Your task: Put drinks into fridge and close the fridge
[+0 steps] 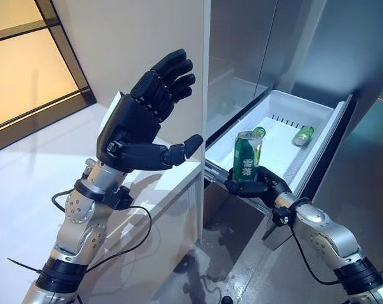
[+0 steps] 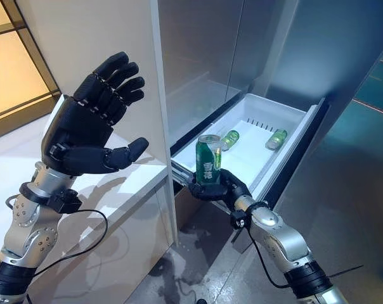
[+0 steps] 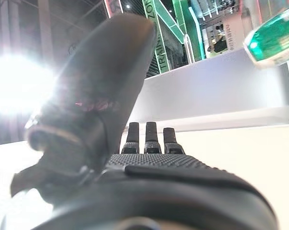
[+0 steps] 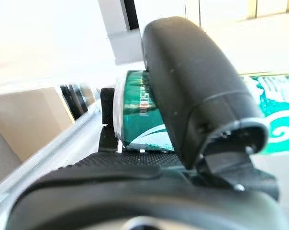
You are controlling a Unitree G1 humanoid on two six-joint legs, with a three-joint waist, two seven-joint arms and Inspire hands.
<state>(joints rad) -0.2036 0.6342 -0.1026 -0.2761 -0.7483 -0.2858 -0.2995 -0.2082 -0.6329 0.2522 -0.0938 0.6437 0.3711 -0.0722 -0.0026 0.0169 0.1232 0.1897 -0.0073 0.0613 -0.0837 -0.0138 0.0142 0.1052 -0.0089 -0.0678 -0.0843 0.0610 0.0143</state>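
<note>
My right hand (image 1: 260, 183) is shut on a green drink can (image 1: 246, 157), holding it upright at the front edge of the pulled-out white fridge drawer (image 1: 318, 136). In the right wrist view the thumb (image 4: 197, 91) curls over the can (image 4: 139, 115). Two green bottles (image 1: 302, 135) (image 2: 230, 139) lie inside the drawer near its back. My left hand (image 1: 141, 117) is raised with fingers spread, open and holding nothing, beside the white cabinet wall (image 1: 147, 44) to the left of the drawer. In the left wrist view its fingers (image 3: 147, 139) are straight, and the green can (image 3: 273, 36) shows beyond them.
A white counter (image 1: 26, 183) runs along the left, under my left arm. The grey fridge body (image 1: 255, 44) rises behind the drawer. The drawer's dark front panel (image 1: 334, 142) juts out to the right. Wet marks spot the grey floor (image 1: 210, 266) below.
</note>
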